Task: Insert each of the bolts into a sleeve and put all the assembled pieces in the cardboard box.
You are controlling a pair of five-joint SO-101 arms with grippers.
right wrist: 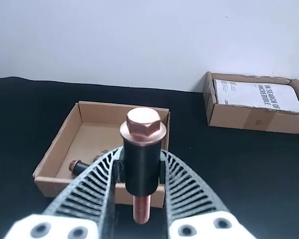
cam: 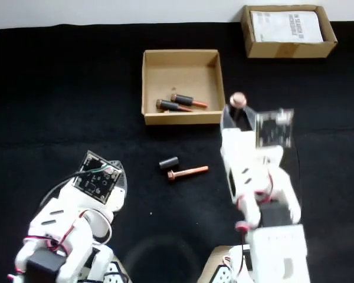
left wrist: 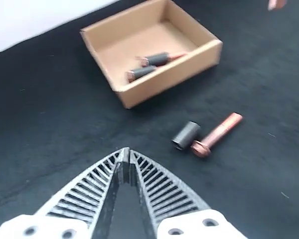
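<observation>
My right gripper [right wrist: 139,164] is shut on an assembled piece [right wrist: 141,159], a copper bolt standing upright inside a black sleeve. It hangs just beside the near right corner of the open cardboard box [cam: 180,118], where the bolt head [cam: 238,99] shows. Two assembled pieces [cam: 180,103] lie in the box [right wrist: 55,179]. On the black cloth in front of the box lie a loose black sleeve [cam: 169,162] and a loose copper bolt [cam: 187,172], side by side [left wrist: 185,134] [left wrist: 217,134]. My left gripper [left wrist: 125,154] is shut and empty, raised at the near left, short of the loose sleeve.
A second cardboard box [cam: 289,47] holding a printed sheet stands at the far right [right wrist: 256,117]. The black cloth ends at a white wall along the back. The left arm's body [cam: 71,224] and the right arm's body [cam: 259,194] fill the near edge.
</observation>
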